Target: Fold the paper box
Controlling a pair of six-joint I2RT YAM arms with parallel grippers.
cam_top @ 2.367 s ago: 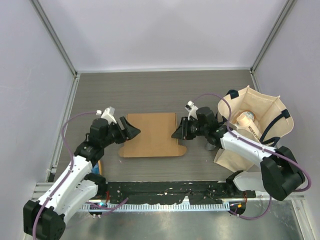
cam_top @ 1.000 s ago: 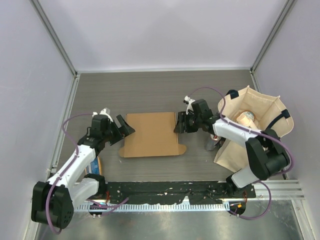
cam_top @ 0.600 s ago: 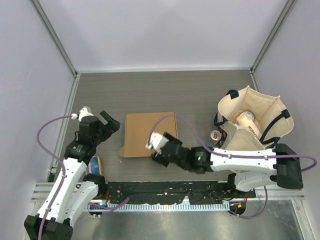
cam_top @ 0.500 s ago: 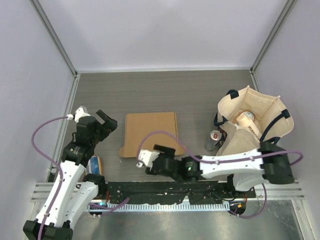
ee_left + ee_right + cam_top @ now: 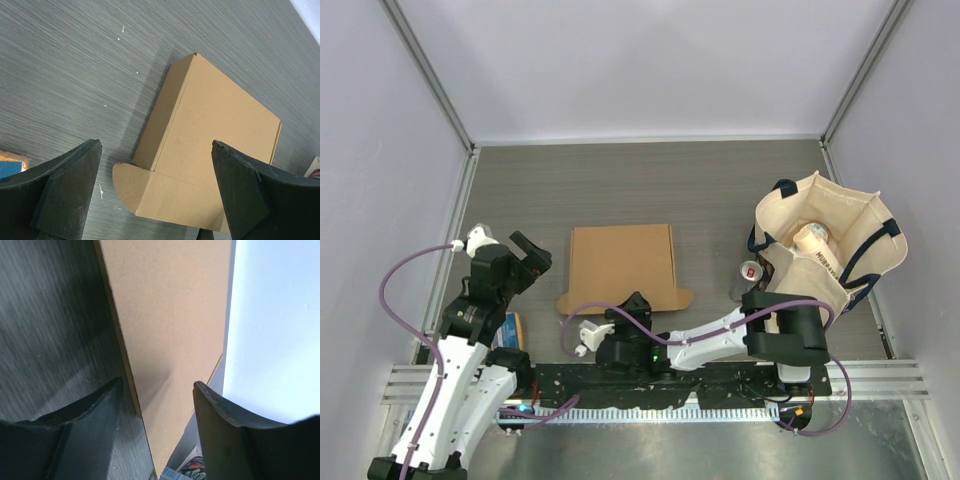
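Since its jaws stand apart with nothing between them, the right claw [image 5: 632, 308] grips nothing. It sits low just off the near edge of the paper box [image 5: 620, 262], with its arm doubled back along that side. In its own wrist view the brown cardboard fills the gap ahead of the fingers. It is very close, though I cannot tell whether it touches.

The left claw [image 5: 532, 258] is also spread wide and empty. It stands off the box's left side, clearly apart from it and pointing toward it. Of the two, the right claw is much the nearer.

The box lies flat on the table [image 5: 620, 190] and has its lid down but its front flap still untucked (a shallow mailer, by its shape). It is a little longer from left to right than from front to back, so its long axis runs along the edge where the right claw waits. A rounded tab [image 5: 566, 301] sticks out at the near left corner, and another at the near right.

My judgement is that the coming move turns on those tabs. They lie to either side of the right claw along the long axis, so it would reach one by a sideways slide rather than by pushing forward. The left tab falls roughly between the two claws.

To the box's right stand a small can [image 5: 748, 272] and a tote bag [image 5: 825, 250]. Off its near left corner, beside the left arm, lies a packet [image 5: 510, 326].
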